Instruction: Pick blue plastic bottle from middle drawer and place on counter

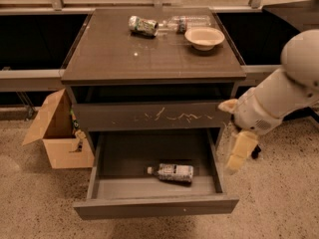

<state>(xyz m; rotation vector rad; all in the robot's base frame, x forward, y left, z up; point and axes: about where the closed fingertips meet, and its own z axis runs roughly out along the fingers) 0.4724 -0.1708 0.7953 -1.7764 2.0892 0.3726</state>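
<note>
Camera view had a cardboard box point(52, 133) on the floor at 9 o'clock from the cabinet, flap up and no part of this job. Next came the middle drawer point(154, 205), pulled fully out at 6 o'clock below the scratched drawer front point(149, 116), so I judged the opening step done. The blue plastic bottle point(172, 173) lay on its side on the drawer floor. It sat a little toward the 3 o'clock side, with its white cap pointing to 9 o'clock, and nothing touched it.

Above, the desk point(124, 54) carried a crushed can point(143, 25), a clear bottle point(187, 22) just beside it, and a pale bowl point(204, 37), all bunched toward 1 o'clock. The near and left parts of the top were bare, which I took for the likeliest landing spot.

My tool point(241, 151) hung at 3 o'clock, outside the drawer's right wall and apart from the bottle. It had hold of nothing, and it stood fully open. By my reckoning the reach in, the grasp, the lift and the placing on the desk were all left to do.
</note>
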